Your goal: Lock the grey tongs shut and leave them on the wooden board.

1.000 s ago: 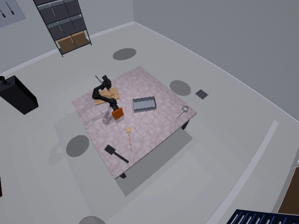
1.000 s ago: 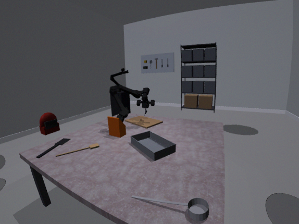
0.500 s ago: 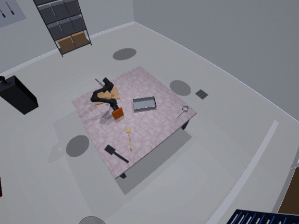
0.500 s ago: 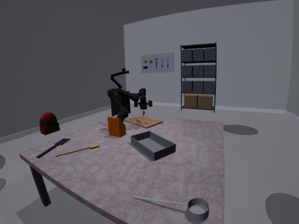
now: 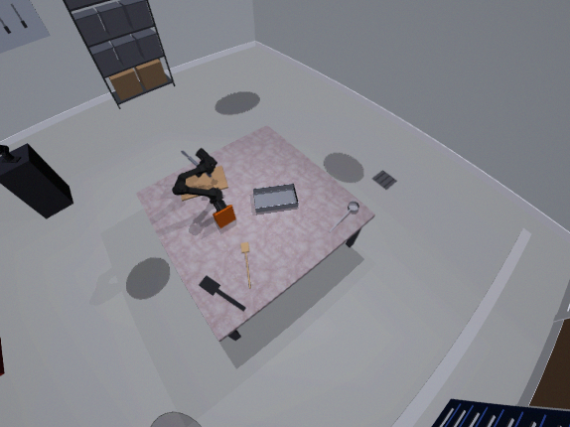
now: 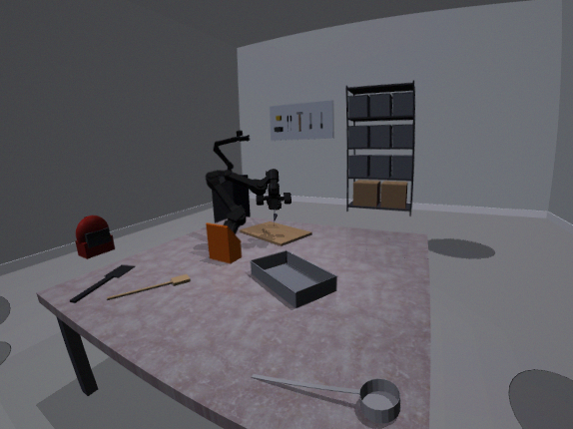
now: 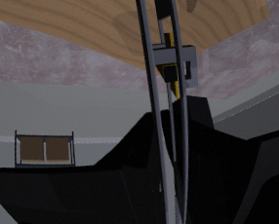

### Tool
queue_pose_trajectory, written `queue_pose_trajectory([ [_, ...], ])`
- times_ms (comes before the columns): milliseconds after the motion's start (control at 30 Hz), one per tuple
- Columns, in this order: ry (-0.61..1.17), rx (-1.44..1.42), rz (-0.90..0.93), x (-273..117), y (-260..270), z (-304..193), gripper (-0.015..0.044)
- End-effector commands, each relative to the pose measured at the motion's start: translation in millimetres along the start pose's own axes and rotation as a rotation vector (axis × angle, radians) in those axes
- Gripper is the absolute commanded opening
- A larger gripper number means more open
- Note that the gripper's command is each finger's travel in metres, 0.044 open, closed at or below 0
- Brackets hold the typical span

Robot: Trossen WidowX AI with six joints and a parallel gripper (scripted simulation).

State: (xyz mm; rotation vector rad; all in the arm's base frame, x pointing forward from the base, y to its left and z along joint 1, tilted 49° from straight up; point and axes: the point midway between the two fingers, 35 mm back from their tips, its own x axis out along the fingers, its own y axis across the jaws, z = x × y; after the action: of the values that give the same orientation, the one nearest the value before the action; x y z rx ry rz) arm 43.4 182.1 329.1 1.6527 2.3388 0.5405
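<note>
The grey tongs point(image 5: 189, 157) point(image 6: 275, 216) point(image 7: 150, 63) are held steeply above the wooden board point(image 5: 221, 176) point(image 6: 296, 232) point(image 7: 73, 29), lower end toward it. Contact with the board cannot be made out. In the wrist view their two long arms run close together, slightly bowed, past a grey slotted bracket with a black-and-yellow piece at it. Whether the lock holds cannot be seen. My gripper point(image 5: 204, 167) point(image 6: 274, 207) point(image 7: 157, 119) is shut on the tongs; its dark fingers hide part of the grip. The roasting tin point(image 5: 275, 201) point(image 6: 316, 291) stands empty on the table.
An orange block point(image 5: 224, 216) point(image 6: 222, 243) stands near the arm's base. A wooden long-handled tool point(image 5: 245, 247) point(image 6: 181, 280), a black spatula point(image 5: 210, 285) point(image 6: 120, 270) and a grey ladle point(image 5: 353, 207) point(image 6: 379, 400) lie farther off on the table.
</note>
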Motion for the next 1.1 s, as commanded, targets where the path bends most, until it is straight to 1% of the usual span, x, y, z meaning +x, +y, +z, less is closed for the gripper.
queue_pose_trajectory([
  [0, 0.000, 0.001, -0.005, 0, -1, 0, -0.0150],
  [700, 0.000, 0.001, -0.004, 0, -1, 0, -0.0150],
  [1067, 0.013, 0.079, 0.080, 15, 24, -22, -0.0150],
])
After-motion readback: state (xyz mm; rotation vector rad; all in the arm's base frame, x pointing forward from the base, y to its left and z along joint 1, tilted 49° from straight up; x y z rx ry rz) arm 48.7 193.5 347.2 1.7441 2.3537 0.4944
